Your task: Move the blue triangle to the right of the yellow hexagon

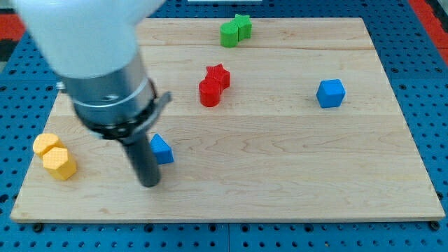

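Reaching down from the far left, my arm stands nearly upright over the wooden board [280, 189], its thick grey body narrowing to the dark rod. My tip [150, 183] rests on the board near its front edge, just left of the blue triangle [162, 149], whose left part my rod hides; whether they touch I cannot tell. I carry no jaws, only this rod. The yellow hexagon [59, 163] lies left of my tip, with another yellow block [46, 144] touching it on its far side.
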Motion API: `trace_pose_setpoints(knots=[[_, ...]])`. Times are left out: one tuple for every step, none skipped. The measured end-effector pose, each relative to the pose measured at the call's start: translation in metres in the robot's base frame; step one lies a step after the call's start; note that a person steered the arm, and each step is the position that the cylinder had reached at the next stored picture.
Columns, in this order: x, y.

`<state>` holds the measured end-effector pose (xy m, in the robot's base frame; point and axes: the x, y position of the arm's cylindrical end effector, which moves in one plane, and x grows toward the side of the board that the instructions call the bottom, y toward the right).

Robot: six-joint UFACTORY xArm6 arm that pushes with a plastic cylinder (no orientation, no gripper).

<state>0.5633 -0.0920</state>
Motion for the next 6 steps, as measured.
trace_pose_setpoints(knots=[[-0.012,0.048],[-0.036,0.062],[-0.049,0.024],[-0.050,-0.025],[-0.050,-0.066],[-0.051,-0.077]])
